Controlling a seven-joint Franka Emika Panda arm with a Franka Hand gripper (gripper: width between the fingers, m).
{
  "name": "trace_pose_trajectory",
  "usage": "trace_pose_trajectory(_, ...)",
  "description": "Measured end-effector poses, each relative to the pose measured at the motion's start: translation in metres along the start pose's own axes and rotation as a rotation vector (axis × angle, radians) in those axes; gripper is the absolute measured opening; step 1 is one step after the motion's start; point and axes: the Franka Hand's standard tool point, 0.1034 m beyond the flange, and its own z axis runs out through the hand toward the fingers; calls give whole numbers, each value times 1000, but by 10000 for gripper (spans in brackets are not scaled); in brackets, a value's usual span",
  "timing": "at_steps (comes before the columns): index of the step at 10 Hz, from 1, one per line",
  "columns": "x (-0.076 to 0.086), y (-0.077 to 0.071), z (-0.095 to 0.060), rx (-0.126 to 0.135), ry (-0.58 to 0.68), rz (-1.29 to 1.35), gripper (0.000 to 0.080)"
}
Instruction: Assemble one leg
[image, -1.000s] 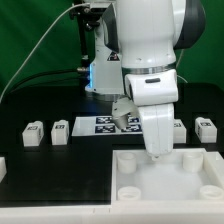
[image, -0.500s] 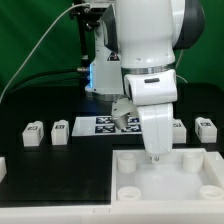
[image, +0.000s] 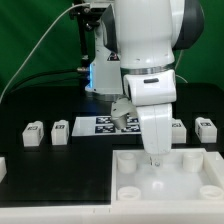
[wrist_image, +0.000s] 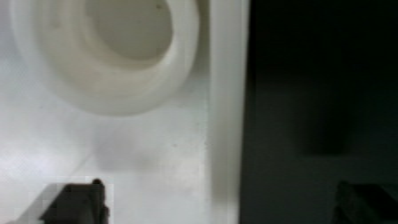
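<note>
The gripper (image: 155, 158) hangs low over the white panel (image: 190, 185), close to a round socket (wrist_image: 125, 50). Its fingers (wrist_image: 75, 202) are spread wide, with only panel edge and dark table (image: 60, 170) between them. The closest leg (image: 180, 127) stands apart from it on the table behind the arm, by the marker board (image: 98, 124).

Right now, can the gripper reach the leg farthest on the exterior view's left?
Probably yes. That leg stands free on the table, apart from the neighbouring leg, with nothing over it. The gripper hangs low over the white panel, jaws apart and empty, so it must lift first.
</note>
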Motion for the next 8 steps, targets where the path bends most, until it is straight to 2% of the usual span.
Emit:
trace_pose_trajectory(5,-1,0,0,0,0,1,649)
trace_pose_trajectory(6,3,0,-7,-8,-2,75,649)
trace_pose_trajectory(8,27,-16,-29,-25,-8,172,649)
